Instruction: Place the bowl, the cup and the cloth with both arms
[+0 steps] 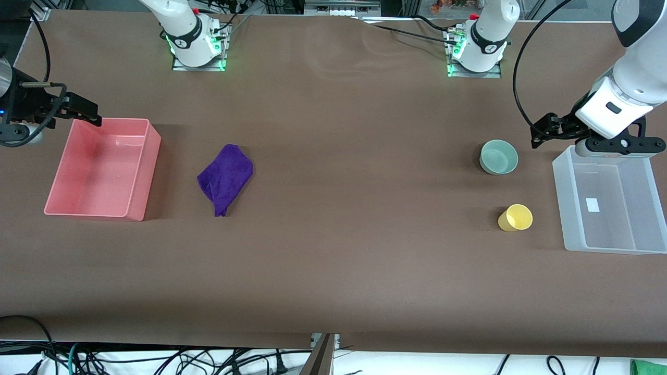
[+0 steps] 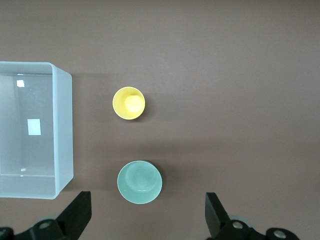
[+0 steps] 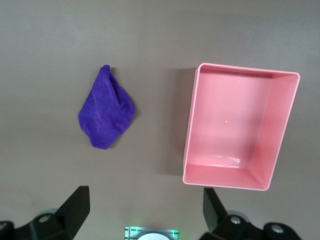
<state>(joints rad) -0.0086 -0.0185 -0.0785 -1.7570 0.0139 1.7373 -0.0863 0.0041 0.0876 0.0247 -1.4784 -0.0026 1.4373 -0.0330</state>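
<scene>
- In the front view I see the cloth (image 1: 225,178) lying crumpled on the brown table (image 1: 338,260), left of centre in the frame, just beside the pink bin (image 1: 135,172), which sits at the left edge toward the right arm's end.
- The bowl (image 1: 499,157) stands upright at the right of the frame, with the cup (image 1: 515,217) below it, nearer to the front camera; the two are apart, and the cup stands upright too.
- The clear bin (image 1: 565,208) lies at the lower right, just beside the cup and bowl.
- My left gripper (image 1: 547,130) hangs at the right edge of the frame, over the table by the upper corner of the clear bin; in the left wrist view its fingers (image 2: 80,212) are spread wide with nothing between them, the bowl (image 2: 139,182) and cup (image 2: 129,103) showing below.
- My right gripper (image 1: 83,110) hangs at the far left, over the upper rim of the pink bin; the right wrist view shows its fingers (image 3: 77,205) parted and empty, with the cloth (image 3: 106,110) and pink bin (image 3: 192,130) in frame.
</scene>
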